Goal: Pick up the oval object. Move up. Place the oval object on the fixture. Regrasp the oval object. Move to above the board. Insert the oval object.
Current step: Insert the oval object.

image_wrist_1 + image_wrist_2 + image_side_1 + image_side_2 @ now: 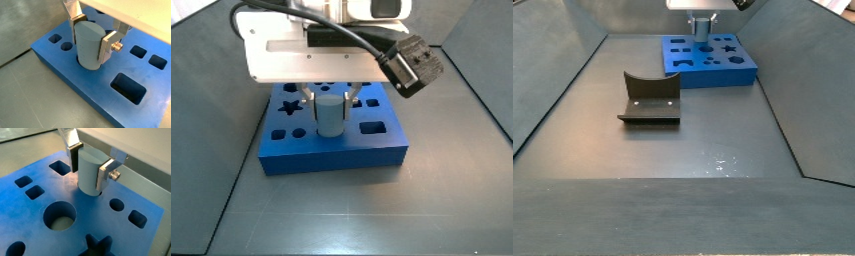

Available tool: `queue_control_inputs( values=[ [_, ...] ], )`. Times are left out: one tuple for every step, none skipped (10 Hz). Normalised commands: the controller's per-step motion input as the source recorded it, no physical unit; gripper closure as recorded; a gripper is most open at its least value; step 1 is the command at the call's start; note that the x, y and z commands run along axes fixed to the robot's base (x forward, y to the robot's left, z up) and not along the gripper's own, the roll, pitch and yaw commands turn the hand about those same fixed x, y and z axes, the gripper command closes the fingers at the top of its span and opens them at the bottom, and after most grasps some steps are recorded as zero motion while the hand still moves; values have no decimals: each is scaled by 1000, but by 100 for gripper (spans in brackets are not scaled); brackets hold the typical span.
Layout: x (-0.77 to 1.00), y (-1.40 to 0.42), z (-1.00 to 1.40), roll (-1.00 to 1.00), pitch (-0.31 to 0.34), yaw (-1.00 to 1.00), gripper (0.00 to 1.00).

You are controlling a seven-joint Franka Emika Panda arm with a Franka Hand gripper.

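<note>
The oval object (pixel 88 47) stands upright, pale grey-blue, between the silver fingers (pixel 107 47) of my gripper (pixel 90 40). My gripper is shut on it. Its lower end sits in a hole in the blue board (pixel 67 70). In both wrist views the peg (pixel 90 173) rises out of the board (pixel 117 230) with the gripper (pixel 91 168) clamped round its upper half. A side view shows the peg (pixel 329 115) below the hand, gripper (pixel 329 100), near the middle of the board's near edge. The fixture (pixel 649 100) stands apart from the board (pixel 714 72), nearer the camera, with nothing on it.
Other holes lie round the peg: a large rectangle (pixel 128 88), a big round one (pixel 60 217) and a star (pixel 99 248). Grey sloping walls (pixel 567 90) enclose the floor (pixel 714 130). The white hand and its black cable (pixel 412 65) hang over the board.
</note>
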Motion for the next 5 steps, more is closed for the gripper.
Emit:
queue_control_inputs(
  values=[
    [0, 0, -357, 27, -16, 0, 100],
    [-31, 0, -1000, 57, -87, 3, 100],
    [-49, 0, -1000, 60, -86, 34, 100],
    [-3, 0, -1000, 83, -103, 40, 100],
    [0, 0, -986, 111, -107, 20, 100]
  ],
)
